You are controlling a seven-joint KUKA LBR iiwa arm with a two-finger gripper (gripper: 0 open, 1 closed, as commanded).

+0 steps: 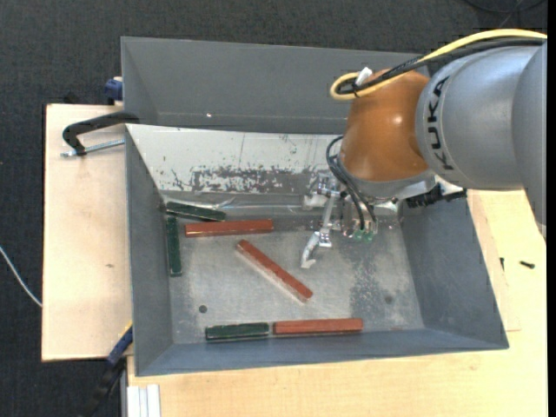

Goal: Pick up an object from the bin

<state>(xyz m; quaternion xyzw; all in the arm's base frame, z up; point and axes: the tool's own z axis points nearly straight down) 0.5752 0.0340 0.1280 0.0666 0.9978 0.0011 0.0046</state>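
Camera view: gripper (334,233) hovers at two o'clock of the diagonal red stick (274,270), mid-bin (148,259); I cannot tell whether it is apart or together. Risk: descending off-centre may skid the stick away

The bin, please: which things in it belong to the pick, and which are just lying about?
In play: gripper; slanted red bar nearest it, mid-bin.
Lying about: back red bar; front red bar; front green bar; left green bar; back-left green bar.
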